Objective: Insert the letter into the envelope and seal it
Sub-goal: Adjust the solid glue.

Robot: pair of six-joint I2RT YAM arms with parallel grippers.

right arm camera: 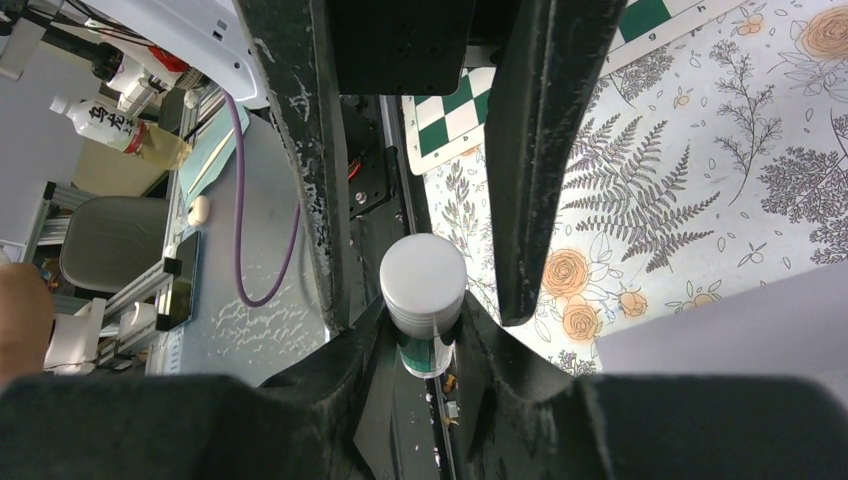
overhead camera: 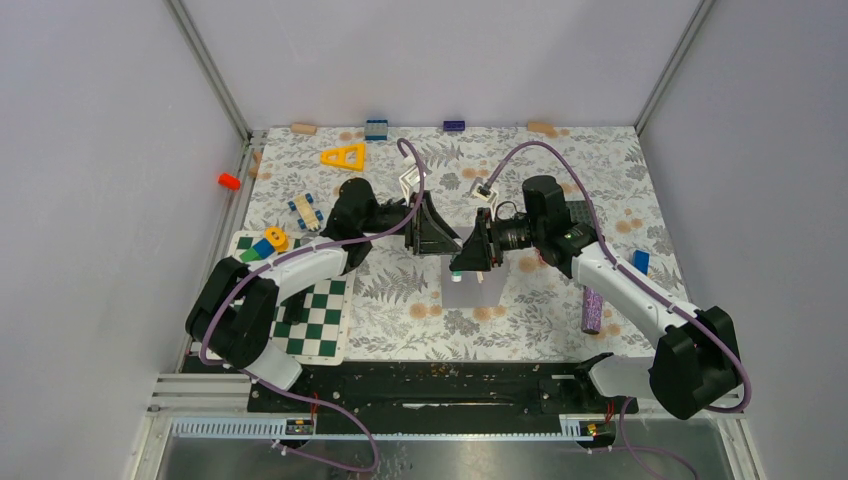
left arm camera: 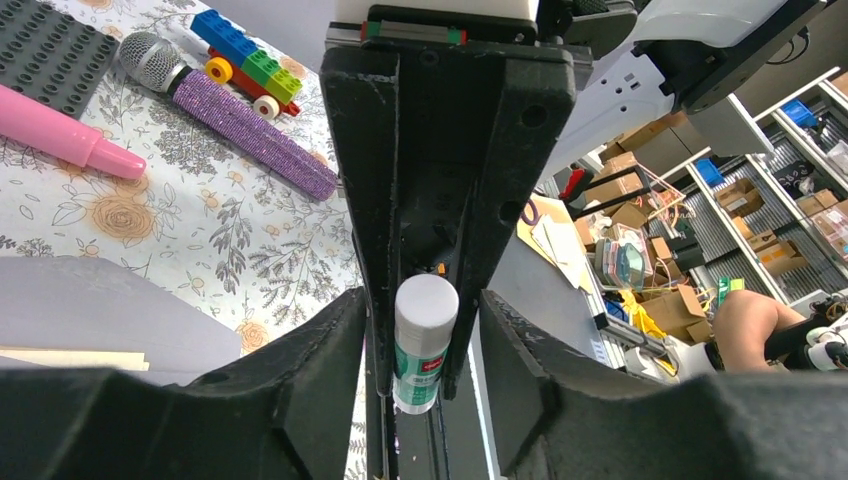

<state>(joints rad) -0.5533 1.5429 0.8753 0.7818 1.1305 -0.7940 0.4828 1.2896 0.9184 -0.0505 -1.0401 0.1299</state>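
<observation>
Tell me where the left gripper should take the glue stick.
Take the glue stick by its white cap, coming from the side opposite the right gripper, a finger on each flank: the right gripper clamps the labelled body, leaving the round cap clear.

We are seeing both grippers facing each other over the middle of the table point(overhead camera: 420, 325). The right gripper point(right arm camera: 425, 315) is clamping a glue stick point(right arm camera: 422, 285) above the envelope point(overhead camera: 487, 291), and the left gripper point(overhead camera: 448, 246) is flanking it, fingers apart. A chessboard mat point(overhead camera: 320, 322) is lying near left, under the left arm, and a microphone point(overhead camera: 591, 310) is lying right, beside the right arm.
</observation>
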